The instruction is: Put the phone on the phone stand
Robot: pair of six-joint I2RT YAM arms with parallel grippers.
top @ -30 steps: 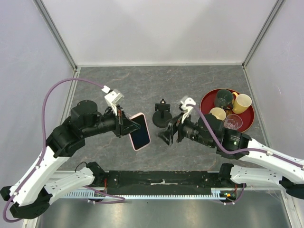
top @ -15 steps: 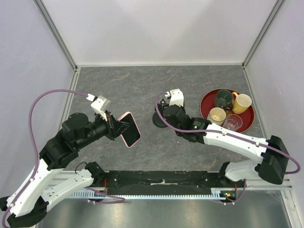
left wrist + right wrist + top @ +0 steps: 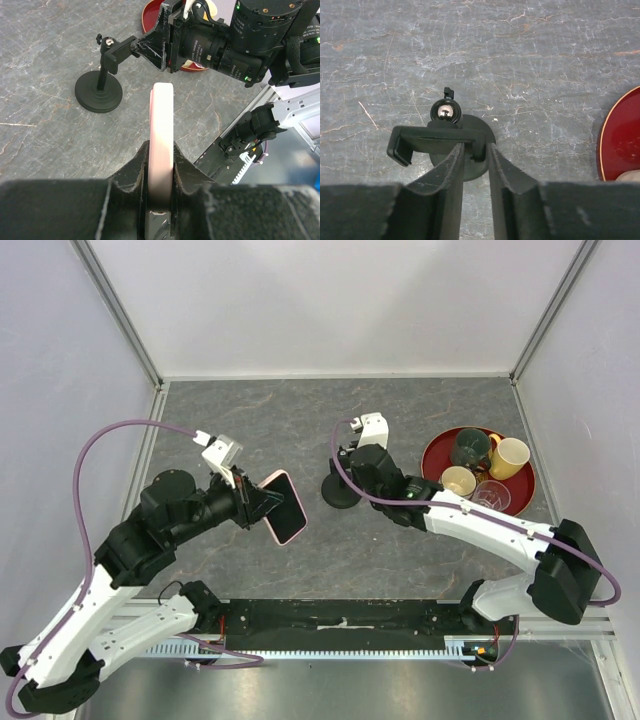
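Note:
The phone point(image 3: 285, 507), pink-cased, hangs above the table left of centre, with my left gripper point(image 3: 260, 503) shut on it. In the left wrist view the phone point(image 3: 162, 120) stands edge-on, pinched in that gripper point(image 3: 161, 162). The phone stand point(image 3: 338, 494) rests on its round black base at mid-table. My right gripper point(image 3: 346, 466) has come down on its top. From the right wrist its fingers point(image 3: 455, 160) stand at either side of the right end of the stand's cradle point(image 3: 427, 139), the gripper point(image 3: 475, 147) closing on it. The left wrist view shows the stand point(image 3: 99, 92) with the right gripper point(image 3: 142, 46) at its cradle.
A red tray point(image 3: 428, 453) at the right holds a dark cup point(image 3: 468, 447), a yellow cup point(image 3: 510, 456), a cream cup point(image 3: 458, 480) and a clear cup point(image 3: 490, 496). Its rim point(image 3: 620, 135) shows in the right wrist view. White walls close the back and sides.
The right arm swung from in front of the stand to over it, and its jaws narrowed onto the cradle. The left arm pulled the phone back left, then eased it right again.

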